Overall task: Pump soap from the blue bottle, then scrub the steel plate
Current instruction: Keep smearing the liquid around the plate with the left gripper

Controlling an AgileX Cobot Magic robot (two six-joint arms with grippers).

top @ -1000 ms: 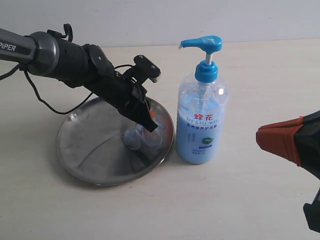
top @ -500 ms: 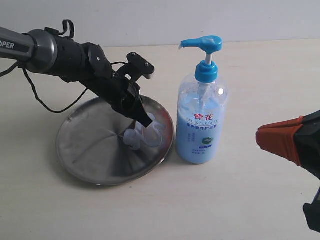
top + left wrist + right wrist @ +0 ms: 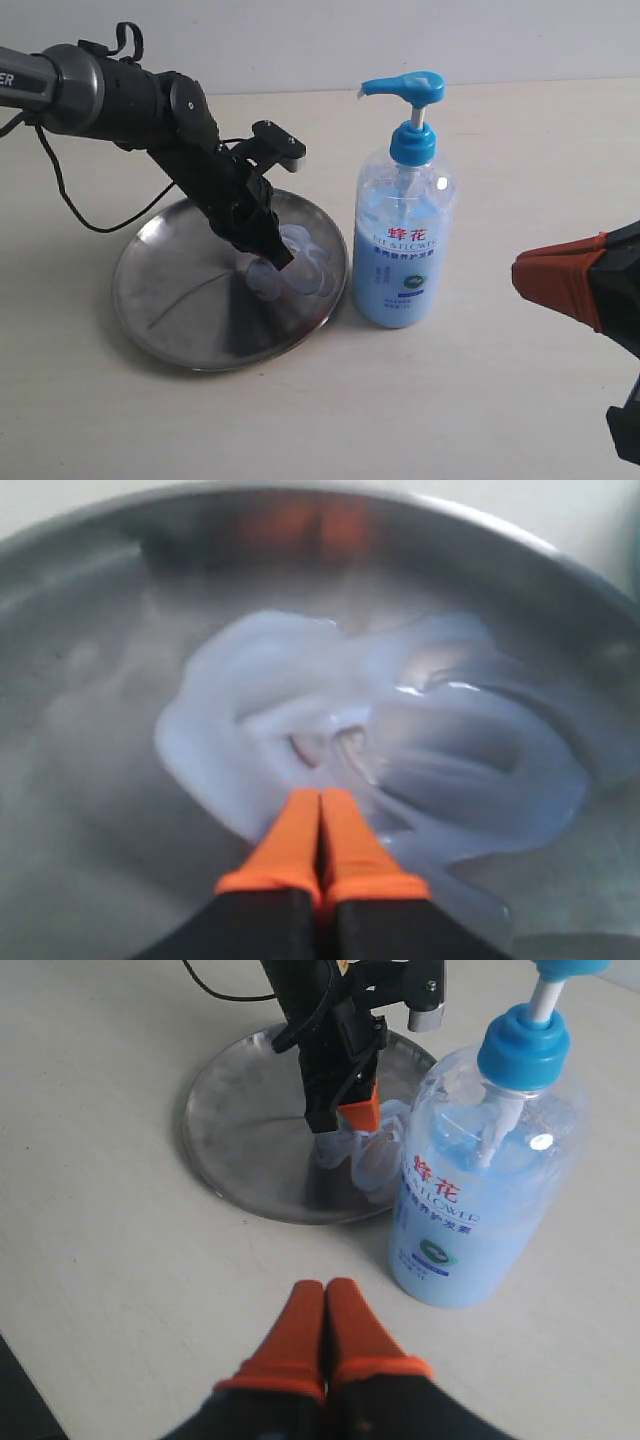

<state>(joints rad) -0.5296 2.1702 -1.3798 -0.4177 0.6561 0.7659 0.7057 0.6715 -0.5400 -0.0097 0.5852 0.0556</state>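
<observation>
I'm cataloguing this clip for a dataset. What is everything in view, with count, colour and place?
steel plate: one, shiny silver, on the table, left of the bottle
soap: one smear, pale blue, on the plate's side nearest the bottle
blue bottle: one, clear with light-blue liquid and a blue pump, upright by the plate's right edge
table: one, pale beige, under everything
cable: one, black, looping off the left arm
left gripper: one, black with orange tips, shut, tips at the soap
right gripper: one, black with orange tips, shut, empty, right of the bottle
</observation>
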